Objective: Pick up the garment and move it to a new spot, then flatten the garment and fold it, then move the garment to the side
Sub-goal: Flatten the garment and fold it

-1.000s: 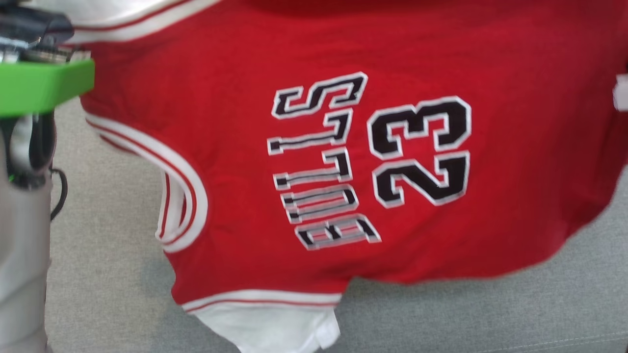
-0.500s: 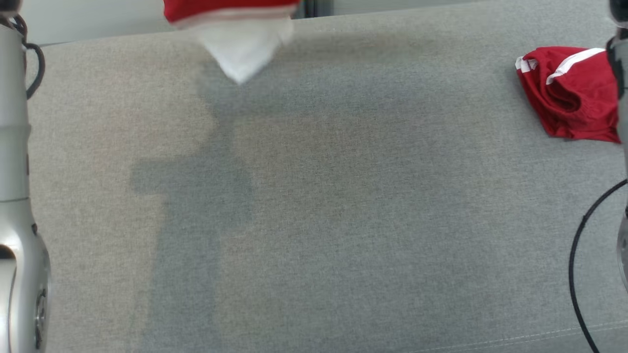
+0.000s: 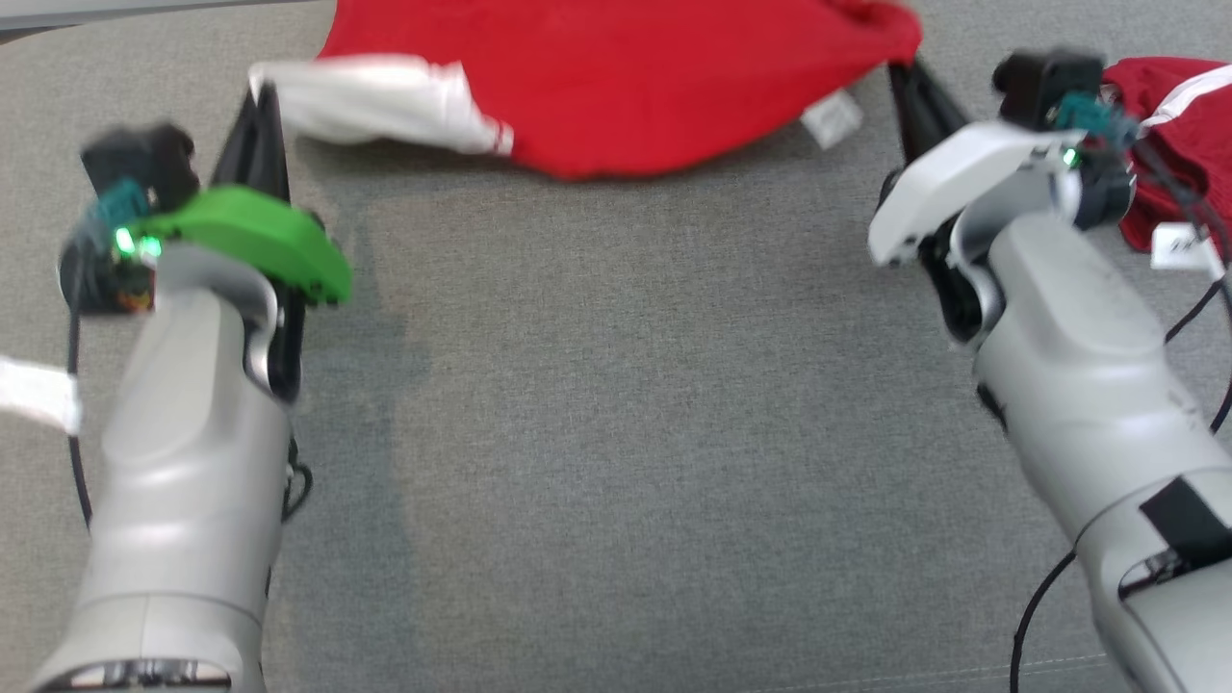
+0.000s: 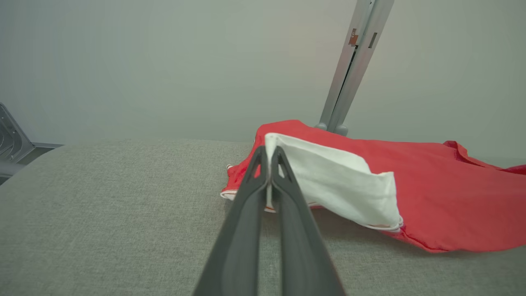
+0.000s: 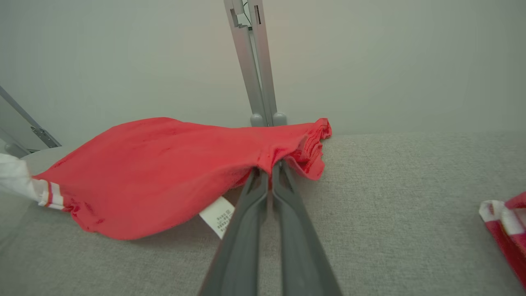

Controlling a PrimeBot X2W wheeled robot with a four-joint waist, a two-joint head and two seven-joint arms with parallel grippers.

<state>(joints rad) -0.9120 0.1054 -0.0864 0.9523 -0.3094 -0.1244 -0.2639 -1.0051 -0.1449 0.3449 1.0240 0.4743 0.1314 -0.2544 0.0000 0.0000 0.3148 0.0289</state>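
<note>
Over the far edge of the tabletop (image 3: 616, 433), left end effector (image 3: 262, 96) and right end effector (image 3: 900, 72) pinch shut on the jersey (image 3: 626, 87) corners, apparently relocated; flattening, folding, setting aside seem left.

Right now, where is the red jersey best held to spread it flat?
At the red jersey's two opposite ends, from the near side, low: the left fingers pinch the white corner, the right fingers the red corner. It sags between them, so pulling apart should flatten it.
</note>
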